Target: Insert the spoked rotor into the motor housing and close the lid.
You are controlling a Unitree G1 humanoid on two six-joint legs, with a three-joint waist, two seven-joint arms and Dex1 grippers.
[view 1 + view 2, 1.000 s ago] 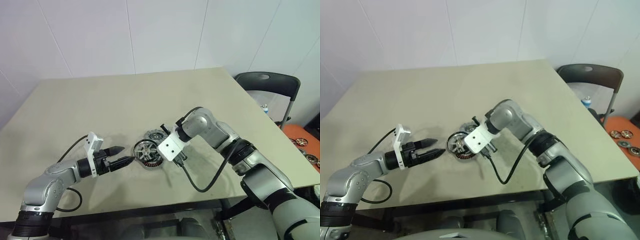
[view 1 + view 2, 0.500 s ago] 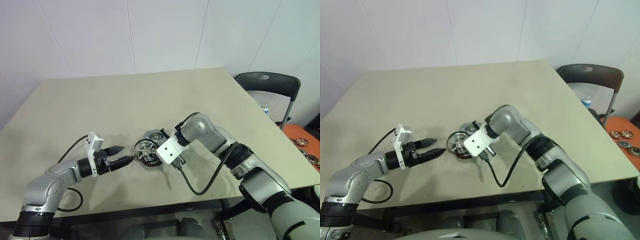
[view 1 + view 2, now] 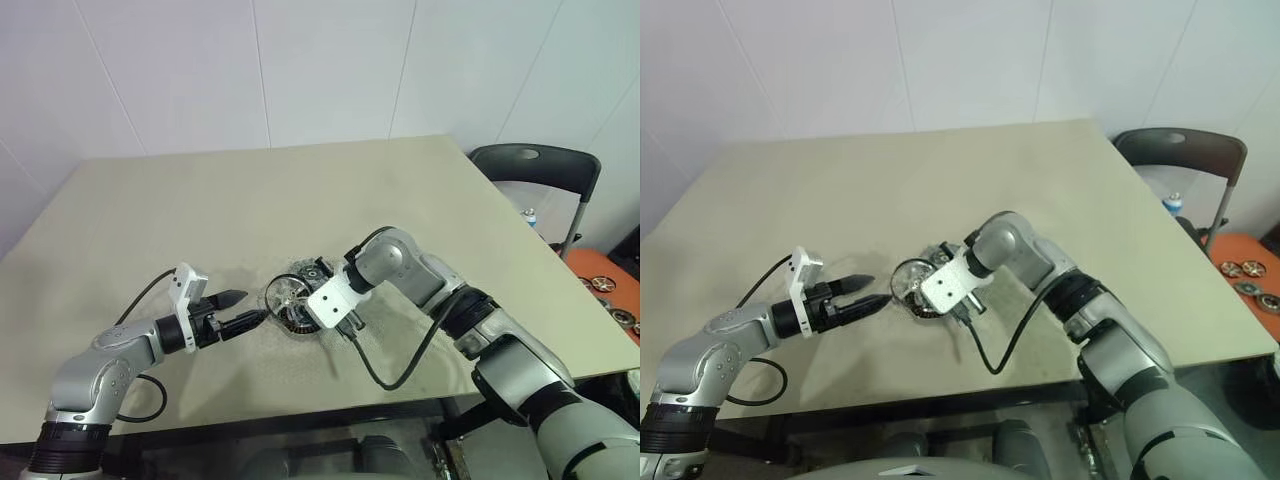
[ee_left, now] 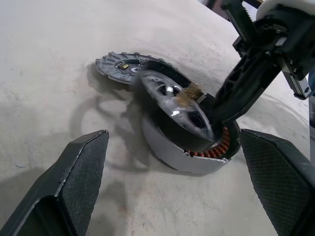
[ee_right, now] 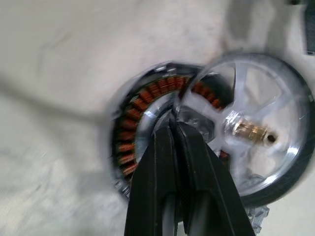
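Spoked rotor (image 4: 174, 104): held tilted on edge over the motor housing, its lower rim inside the housing's bowl, its upper rim raised toward the lid's side; not yet seated flat.
Motor housing (image 4: 197, 150): lies on the table near the front edge, between the two arms; copper windings show under the rotor, so its cavity is exposed.
Lid (image 4: 120, 66): flat on the table, just behind the housing on the far side, touching or nearly touching it; which of the two I cannot tell. Nothing grips it.
Progress: insertion is under way but unfinished, as I judge it; the rotor must be levelled and dropped onto the centre, then the lid picked up and set over it. Closing is not begun.
Right gripper (image 5: 173, 129): fingers pinched together on the rotor's rim, where a spoke meets it; it is gripping the rotor.
Right arm pose: reaches in from the right with the elbow bent, the wrist turned so the fingers slant steeply down and across toward the robot's left, above the housing.
Left gripper (image 3: 240, 312): fingers spread wide, holding nothing, tips near the housing's left side but apart from it.
Left arm pose: low over the table (image 3: 200, 220), forearm nearly level, pointing at the housing from the left.
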